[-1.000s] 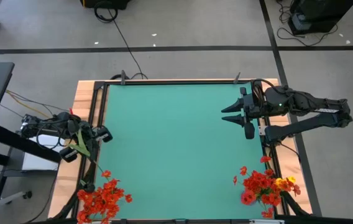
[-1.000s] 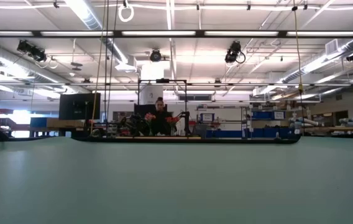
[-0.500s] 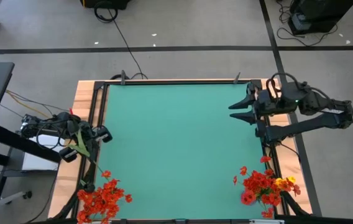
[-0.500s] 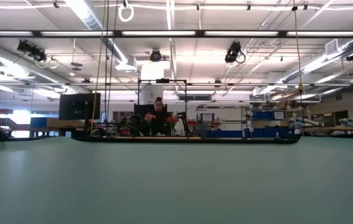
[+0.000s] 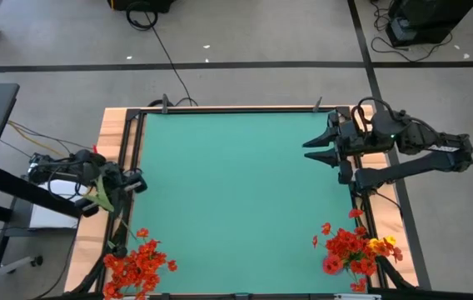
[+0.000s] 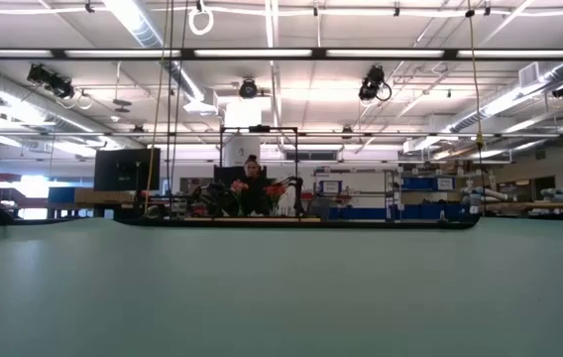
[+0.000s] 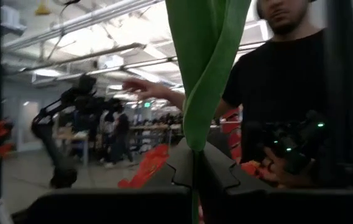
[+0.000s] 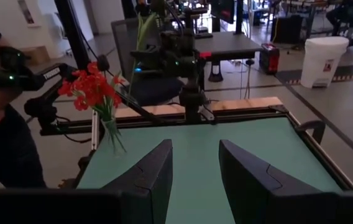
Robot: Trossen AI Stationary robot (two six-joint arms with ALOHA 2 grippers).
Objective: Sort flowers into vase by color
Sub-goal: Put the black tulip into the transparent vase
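While the left gripper point(image 5: 136, 181) pinches a green flower stem point(image 5: 106, 193) at the tabletop's left edge, the right gripper point(image 5: 318, 152) hovers half-open, empty; both vase bunches point(image 5: 139, 262) look nearly full.

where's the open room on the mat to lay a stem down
The whole middle of the green mat is bare, from the far edge to the near edge. Crowded spots: the near left corner with the red bunch, the near right corner with the red and yellow bunch, and the right edge under the right tool.

Person point(image 7: 301, 81) — white bin point(image 8: 324, 61) beyond table.
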